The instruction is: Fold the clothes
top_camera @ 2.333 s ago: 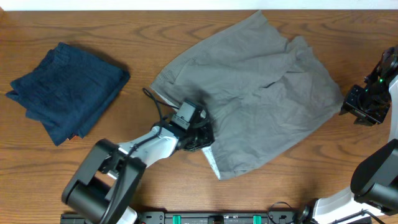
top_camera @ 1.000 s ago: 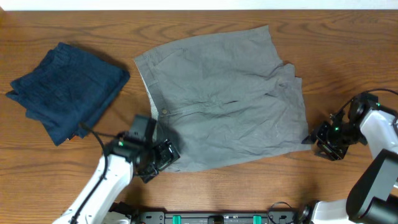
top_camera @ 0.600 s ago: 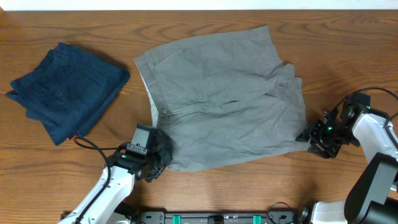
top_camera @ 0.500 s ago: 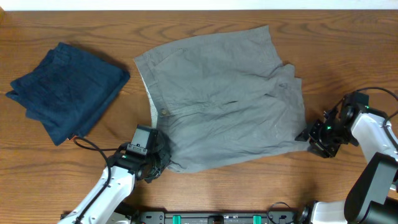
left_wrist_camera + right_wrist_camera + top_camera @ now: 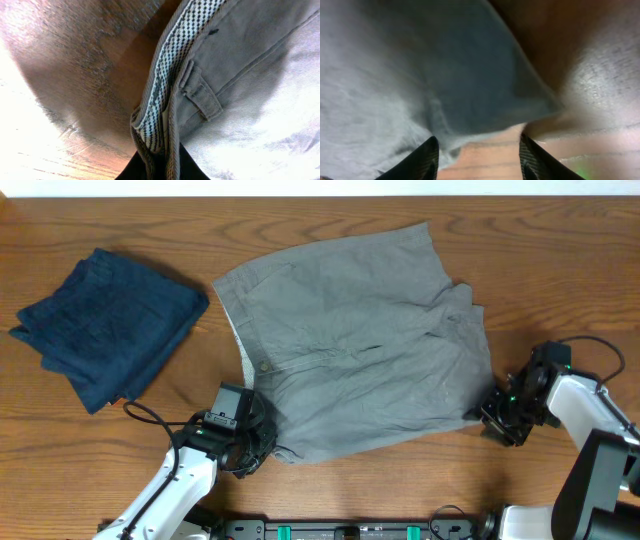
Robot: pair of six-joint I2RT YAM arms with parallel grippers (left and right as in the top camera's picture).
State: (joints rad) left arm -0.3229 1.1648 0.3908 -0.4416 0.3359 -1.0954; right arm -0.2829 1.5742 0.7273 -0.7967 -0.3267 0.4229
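**Grey shorts flat, a gripper at each near corner**

Grey shorts lie spread on the table. The left gripper, its arm low, is clamped on the waistband. The right gripper rests at the hem corner with its fingers parted. The navy garment lies well to the left.

Brown wooden desk with a strong wavy grain fills almost the whole overhead view, and there's a thin white strip running along its far edge at the very top. Down at the near edge sits a black rail carrying small green marks. Over to the wrist views, the same wood shows up close with a bright glare washing out its lower left, and darker, shadowed boards on the right-hand side.
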